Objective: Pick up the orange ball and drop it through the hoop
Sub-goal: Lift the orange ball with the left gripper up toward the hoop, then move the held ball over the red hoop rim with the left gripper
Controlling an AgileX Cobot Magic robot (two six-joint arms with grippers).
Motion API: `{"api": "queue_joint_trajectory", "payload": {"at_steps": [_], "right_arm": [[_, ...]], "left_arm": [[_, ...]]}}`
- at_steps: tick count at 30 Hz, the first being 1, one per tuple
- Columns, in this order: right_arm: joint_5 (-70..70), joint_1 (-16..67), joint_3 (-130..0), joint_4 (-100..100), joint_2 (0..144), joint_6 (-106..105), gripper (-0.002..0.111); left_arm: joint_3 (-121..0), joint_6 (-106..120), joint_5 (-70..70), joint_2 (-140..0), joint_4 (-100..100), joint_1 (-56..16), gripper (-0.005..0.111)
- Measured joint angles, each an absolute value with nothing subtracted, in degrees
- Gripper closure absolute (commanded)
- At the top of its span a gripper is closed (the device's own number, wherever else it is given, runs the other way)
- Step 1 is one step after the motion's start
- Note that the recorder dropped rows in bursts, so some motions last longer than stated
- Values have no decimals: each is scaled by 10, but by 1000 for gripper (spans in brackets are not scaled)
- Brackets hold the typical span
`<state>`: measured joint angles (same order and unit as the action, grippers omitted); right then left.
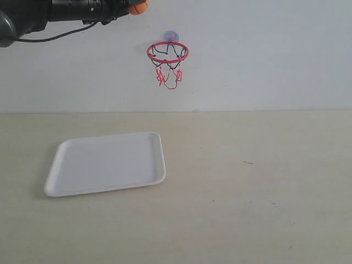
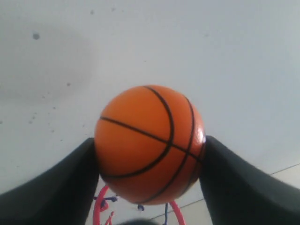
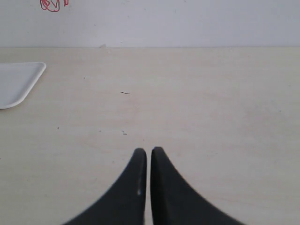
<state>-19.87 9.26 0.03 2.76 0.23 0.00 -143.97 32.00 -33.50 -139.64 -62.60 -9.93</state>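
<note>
White wall [image 1: 264, 55] backs a pale counter [image 1: 247, 209]; a white tray [image 1: 104, 162] lies toward its left edge. High above the back edge, just left of the hoop [image 1: 167, 52], the left tool [image 2: 150, 150] is clamped on the orange ball [image 2: 149, 140] across its widest part. It looks light, smooth and roll-prone. The right tool [image 3: 148, 157] is pressed together, empty.

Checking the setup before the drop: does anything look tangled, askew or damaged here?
Only the hoop: its net hangs bunched and tangled, not as an open funnel. The orange ball sits squarely in the left tool; the white tray lies flat.
</note>
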Motion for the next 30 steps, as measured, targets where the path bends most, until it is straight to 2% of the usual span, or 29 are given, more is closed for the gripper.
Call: {"api": "queue_joint_trajectory", "payload": {"at_steps": [4,14,20,30], "right_arm": [[-199,93,0,28,2,0,106],[-199,93,0,28,2,0,106],[-199,93,0,28,2,0,106],[-199,93,0,28,2,0,106]], "left_arm": [[-1486,316,-352,-1440,-627,-97,103],[-1492,316,-390,-1464,-631,-97,103],[-1495,380,-442,-1464,-641,-97,103],[-1496,489,-441,-1464,-743,-97,103]]}}
